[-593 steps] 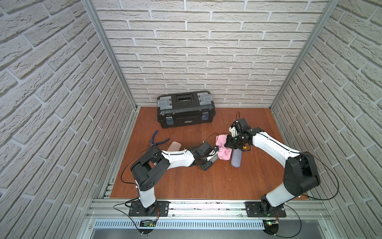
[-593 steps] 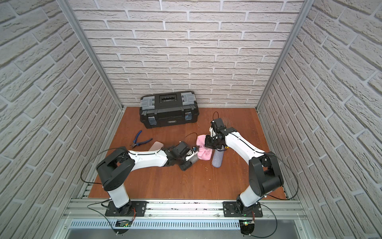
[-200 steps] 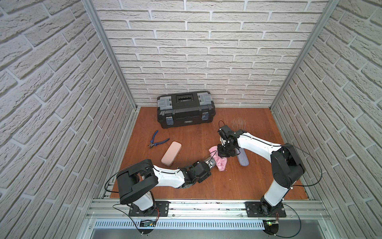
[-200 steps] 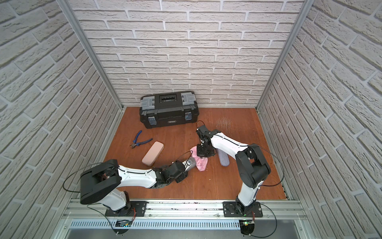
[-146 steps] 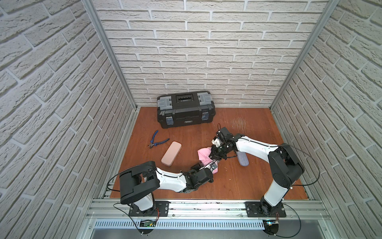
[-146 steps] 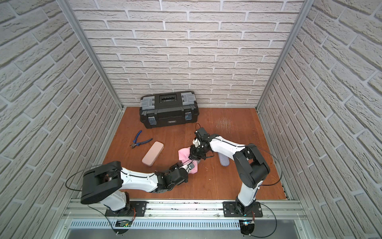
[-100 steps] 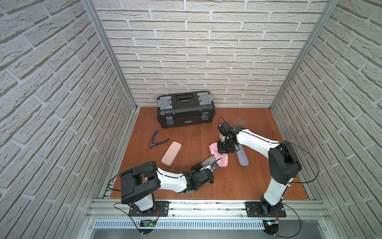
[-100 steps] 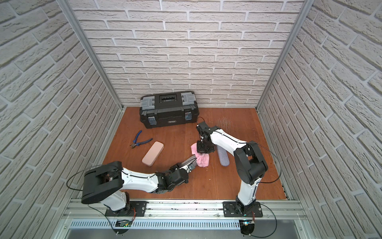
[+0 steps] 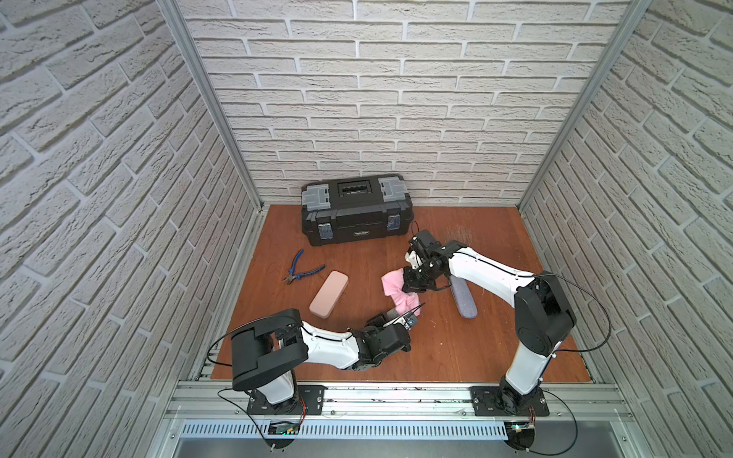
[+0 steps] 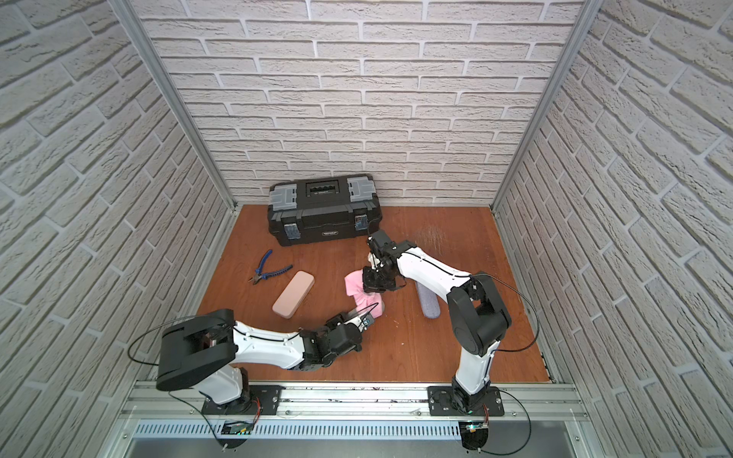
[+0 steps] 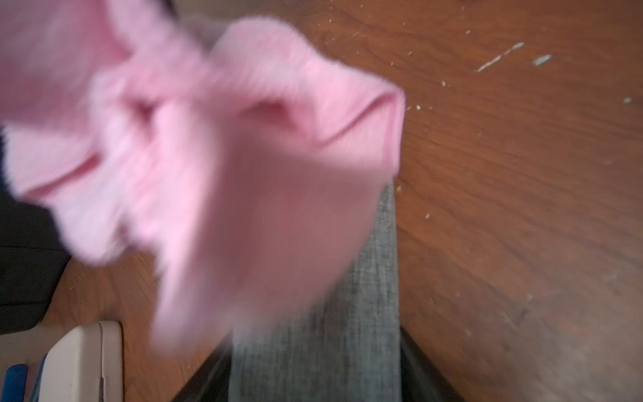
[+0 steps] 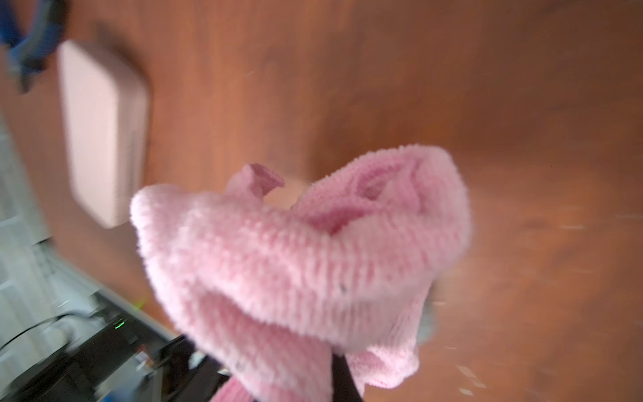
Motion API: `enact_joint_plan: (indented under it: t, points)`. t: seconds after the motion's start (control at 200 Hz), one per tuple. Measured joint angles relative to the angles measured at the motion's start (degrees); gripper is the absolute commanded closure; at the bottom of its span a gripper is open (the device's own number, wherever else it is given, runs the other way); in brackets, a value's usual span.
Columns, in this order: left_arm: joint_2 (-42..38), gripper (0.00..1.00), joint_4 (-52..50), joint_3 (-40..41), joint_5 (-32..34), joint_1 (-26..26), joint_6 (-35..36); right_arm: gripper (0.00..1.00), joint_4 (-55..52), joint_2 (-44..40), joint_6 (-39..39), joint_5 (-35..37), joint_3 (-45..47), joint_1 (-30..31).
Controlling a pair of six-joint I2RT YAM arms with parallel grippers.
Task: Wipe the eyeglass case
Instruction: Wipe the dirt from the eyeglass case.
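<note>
Left claw (image 9: 398,317) is squeezing shut on the gray case (image 11: 330,330) around the middle of the surface (image 9: 456,357). Right claw (image 9: 412,283), at its 12 o'clock, is pinching the cloth (image 9: 394,287) tight, draping it onto the case.

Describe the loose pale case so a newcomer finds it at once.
Start at the black toolbox against the back wall and come forward past the blue-handled pliers. Right beside them the pale case lies flat. Unlike the grey-blue case further right, it is beige-pink, smooth and round-cornered.
</note>
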State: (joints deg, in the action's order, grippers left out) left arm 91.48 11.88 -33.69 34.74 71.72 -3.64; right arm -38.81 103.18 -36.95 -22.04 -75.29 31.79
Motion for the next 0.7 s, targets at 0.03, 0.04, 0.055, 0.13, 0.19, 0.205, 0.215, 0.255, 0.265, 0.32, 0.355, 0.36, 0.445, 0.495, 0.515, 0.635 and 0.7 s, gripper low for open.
enact_joint_plan:
  t: [0.03, 0.04, 0.055, 0.13, 0.19, 0.205, 0.215, 0.255, 0.265, 0.32, 0.355, 0.36, 0.445, 0.495, 0.515, 0.635, 0.7]
  points:
    - [0.0, 0.77, 0.0, 0.0, 0.0, 0.0, 0.0, 0.97, 2.1, 0.0, -1.3, -2.4, 1.0, 0.3]
    - [0.0, 0.77, 0.0, 0.0, 0.0, 0.0, 0.0, 0.97, 2.8, 0.1, -1.9, -3.3, 1.5, 0.5]
    - [0.0, 0.77, 0.0, 0.0, 0.0, 0.0, 0.0, 0.97, 3.6, 0.2, -2.3, -4.4, 2.0, 0.7]
    - [0.0, 0.78, -0.1, 0.0, 0.0, 0.0, 0.0, 0.97, 6.5, 0.7, -3.9, -8.5, 5.0, 0.5]
    - [0.0, 0.78, 0.0, 0.0, -0.2, 0.0, 0.0, 0.97, 6.6, 1.4, -3.6, -10.1, 6.7, -1.6]
    - [0.0, 0.78, 0.1, 0.0, -0.5, 0.0, 0.0, 0.97, 6.5, 1.7, -3.2, -10.5, 7.0, -2.7]
    - [0.0, 0.78, 0.2, 0.0, -0.6, 0.0, 0.0, 0.97, 6.5, 1.8, -3.1, -10.7, 7.0, -3.1]
    - [0.0, 0.78, 0.2, -0.1, -1.0, 0.0, 0.0, 0.97, 5.9, 2.0, -2.2, -9.9, 7.1, -5.7]
    - [0.0, 0.78, 0.2, -0.1, -1.0, 0.1, 0.0, 0.97, 5.6, 2.0, -1.7, -9.2, 7.0, -6.3]
    - [0.0, 0.78, 0.3, -0.1, -1.5, 0.4, 0.0, 0.97, 3.2, 2.0, 0.2, -4.4, 6.4, -9.5]
    - [0.0, 0.78, 0.3, -0.1, -1.5, 0.4, 0.0, 0.97, 0.9, 2.0, 1.7, 0.2, 5.6, -11.0]
    - [0.0, 0.78, 0.3, -0.1, -1.5, 0.4, 0.0, 0.97, 0.7, 2.0, 1.8, 0.6, 5.5, -11.2]
    - [0.0, 0.78, 0.2, -0.1, -1.7, 0.2, -0.5, 0.97, -4.8, 1.7, 4.8, 9.6, 3.3, -12.5]
    - [-0.1, 0.78, 0.1, -0.1, -2.1, -0.1, -0.9, 0.97, -6.8, 0.8, 6.0, 11.6, 2.2, -11.6]
    - [-0.2, 0.78, 0.1, -0.1, -2.5, -0.3, -1.1, 0.97, -7.4, 0.3, 6.3, 11.9, 1.9, -11.0]
    - [-1.0, 0.78, 0.0, 0.1, -6.3, -2.5, -2.6, 0.97, -7.0, -3.9, 5.2, 7.8, 1.4, -5.9]
    - [-1.6, 0.78, 0.1, 0.5, -9.0, -4.1, -3.5, 0.97, -2.6, -5.8, 2.1, 2.8, 3.7, -3.6]
